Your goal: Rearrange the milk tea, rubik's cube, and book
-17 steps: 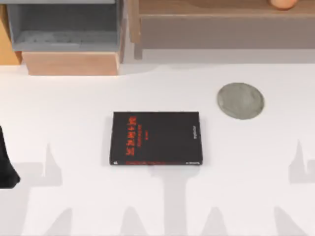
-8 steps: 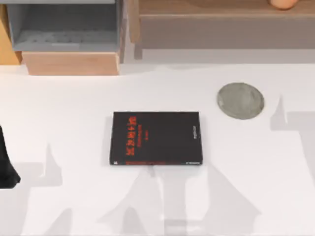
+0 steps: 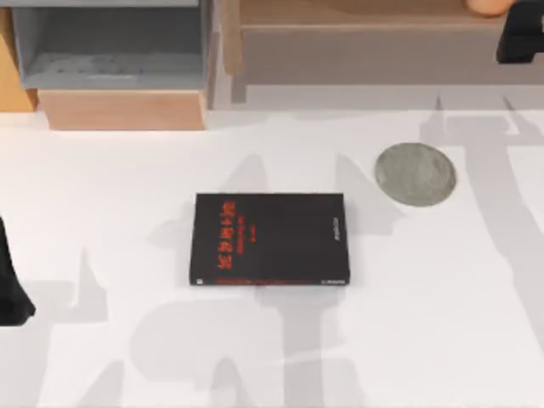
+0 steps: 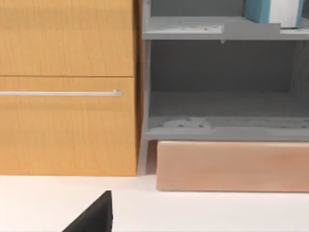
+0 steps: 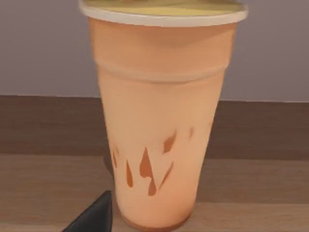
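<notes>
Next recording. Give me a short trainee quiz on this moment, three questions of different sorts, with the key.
1. True or false: the milk tea stands upright on the wooden shelf.
2. What lies at the middle of the white table in the top view? A) the black book with red lettering B) a grey disc C) a rubik's cube
3. Fill in: the ___ pincer is up at the shelf beside the milk tea.
Key: 1 true; 2 A; 3 right: the right pincer is there, while the left arm is parked at the table's left edge.
</notes>
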You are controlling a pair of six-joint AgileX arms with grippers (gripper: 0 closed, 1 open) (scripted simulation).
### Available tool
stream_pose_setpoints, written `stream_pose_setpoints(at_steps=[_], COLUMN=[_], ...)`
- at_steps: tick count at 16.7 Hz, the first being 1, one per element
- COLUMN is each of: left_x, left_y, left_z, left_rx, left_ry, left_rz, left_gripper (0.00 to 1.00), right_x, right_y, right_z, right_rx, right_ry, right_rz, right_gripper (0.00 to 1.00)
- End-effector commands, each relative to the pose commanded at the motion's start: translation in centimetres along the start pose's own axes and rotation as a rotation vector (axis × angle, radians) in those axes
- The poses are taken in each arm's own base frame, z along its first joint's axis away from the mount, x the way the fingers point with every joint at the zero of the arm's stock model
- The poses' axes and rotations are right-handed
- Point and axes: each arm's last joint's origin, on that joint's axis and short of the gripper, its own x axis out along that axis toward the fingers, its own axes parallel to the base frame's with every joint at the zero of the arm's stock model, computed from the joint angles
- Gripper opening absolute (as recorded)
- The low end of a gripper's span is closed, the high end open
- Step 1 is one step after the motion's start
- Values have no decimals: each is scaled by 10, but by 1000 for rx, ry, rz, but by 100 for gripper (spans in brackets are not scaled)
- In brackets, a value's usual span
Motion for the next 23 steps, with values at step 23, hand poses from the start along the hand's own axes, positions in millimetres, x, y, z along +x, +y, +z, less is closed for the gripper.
stream_pose_setpoints(at_steps=[23], left_x=[0], left_y=[0], left_z=[0], left_rx=[0], left_ry=[0], left_rz=[0], left_gripper=[100], right_x=[134], right_y=[27], right_z=[-18], right_rx=[18], right_ry=[-54], right_rz=[1], right_gripper=[100])
